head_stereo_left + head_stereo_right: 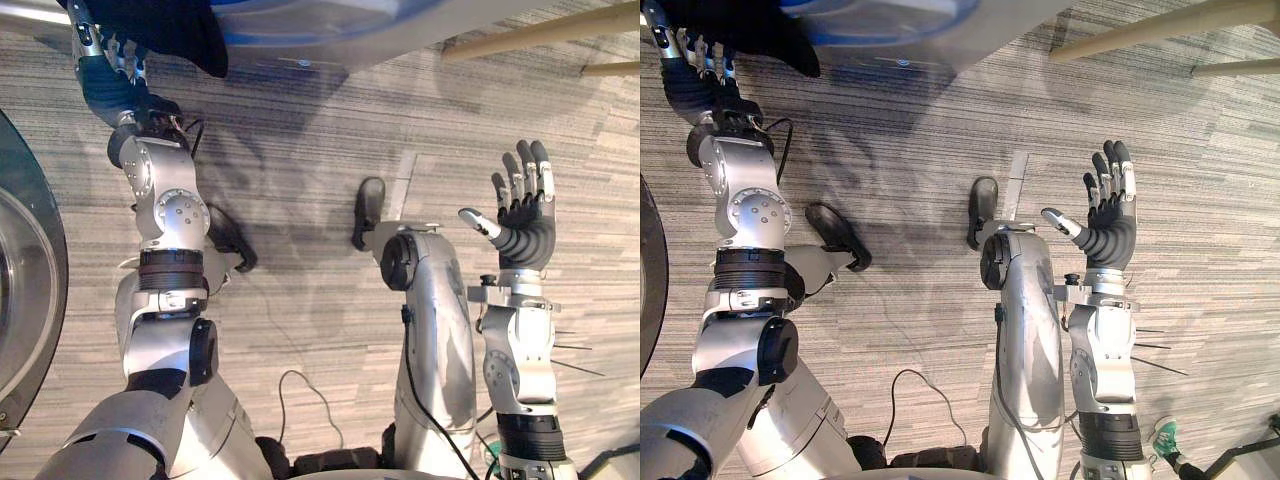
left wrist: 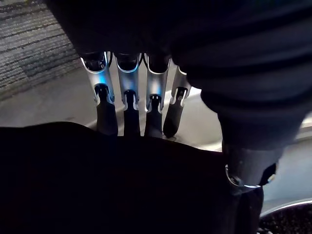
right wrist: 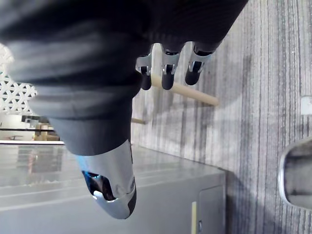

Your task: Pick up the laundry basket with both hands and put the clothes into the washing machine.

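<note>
The washer (image 1: 330, 30) is at the far edge of the head views. It has a grey front w/ a round rim lit blue.

The L hand (image 1: 108, 60) is up at the washer's front, by its L end. A dark cloth (image 1: 175, 30) is right there too. It touches the L hand & lies over the washer's rim. So the clothes you can see are at the washer, by the L hand.

In the L wrist view the fingers (image 2: 129, 92) are straight & side by side in 1 row, w/ gaps between them. Their tips rest on the dark cloth. The thumb (image 2: 243, 180) stands apart, next to the cloth. Can't tell if the thumb nips the cloth. Blue light shines on the fingers.

The R hand (image 1: 522, 225) is well away from the washer, nearer the robot & off to the R. It is held up over the floor (image 1: 300, 150), a grey striped carpet. Its fingers are straight & a bit spread, w/ the thumb out to the side. It has nothing in it.

A big round door (image 1: 25, 290) w/ a shiny rim is to the L of the washer, nearer the robot. 2 tan wooden bars (image 1: 540, 35) are just R of the washer.

In the R wrist view a white wall w/ a net of holes (image 3: 12, 92) is beside a grey box (image 3: 161, 195). Can't tell if that is the basket, or how near the washer it is.
</note>
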